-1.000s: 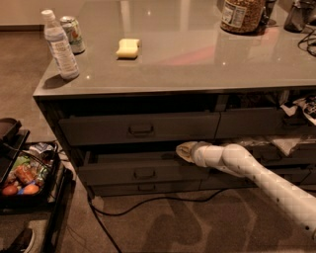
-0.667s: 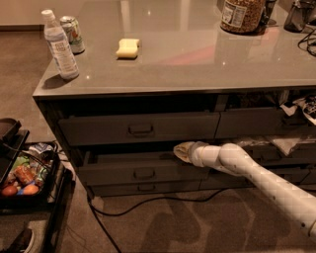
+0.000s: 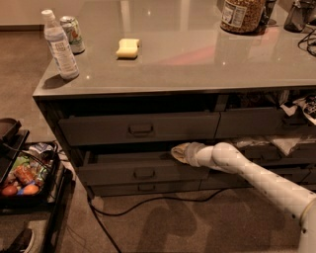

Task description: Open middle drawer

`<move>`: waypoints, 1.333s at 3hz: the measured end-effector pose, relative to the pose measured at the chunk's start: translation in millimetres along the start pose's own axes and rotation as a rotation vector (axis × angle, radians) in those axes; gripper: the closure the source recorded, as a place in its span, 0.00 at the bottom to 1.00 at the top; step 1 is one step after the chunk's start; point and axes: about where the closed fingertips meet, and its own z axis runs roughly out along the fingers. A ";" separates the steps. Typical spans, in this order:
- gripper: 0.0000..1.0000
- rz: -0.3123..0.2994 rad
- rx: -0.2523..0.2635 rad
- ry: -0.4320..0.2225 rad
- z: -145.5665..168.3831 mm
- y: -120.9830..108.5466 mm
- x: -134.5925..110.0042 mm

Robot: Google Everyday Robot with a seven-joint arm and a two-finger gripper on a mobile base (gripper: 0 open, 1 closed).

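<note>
The middle drawer [image 3: 118, 174] is a wide dark grey front with a small loop handle [image 3: 144, 173]. It stands pulled out a little from the cabinet, with a dark gap above it. My gripper [image 3: 180, 152] is at the drawer's upper right edge, just above the top of the front and right of the handle. Its white arm [image 3: 256, 178] comes in from the lower right. Above is the top drawer [image 3: 140, 129], partly open, and below is a slim bottom drawer [image 3: 143, 188].
On the grey counter [image 3: 197, 64] stand a water bottle [image 3: 58, 45], a can [image 3: 73, 33], a yellow sponge [image 3: 128, 48] and a jar [image 3: 241, 15]. A black cable [image 3: 148, 201] lies on the floor. A cart with food [image 3: 22, 178] stands at left. Cluttered open drawers [image 3: 291, 123] are at right.
My gripper has edged slightly to the left along the top of the middle drawer. The drawer front looks about where it was.
</note>
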 end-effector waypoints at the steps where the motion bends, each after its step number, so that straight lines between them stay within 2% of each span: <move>1: 1.00 -0.002 -0.018 0.016 8.5 8.6 8.2; 2: 1.00 -0.015 -0.055 0.023 15.2 16.8 12.4; 3: 1.00 0.070 -0.118 -0.004 27.2 31.7 27.4; 4: 1.00 0.185 -0.172 -0.062 24.7 35.5 41.5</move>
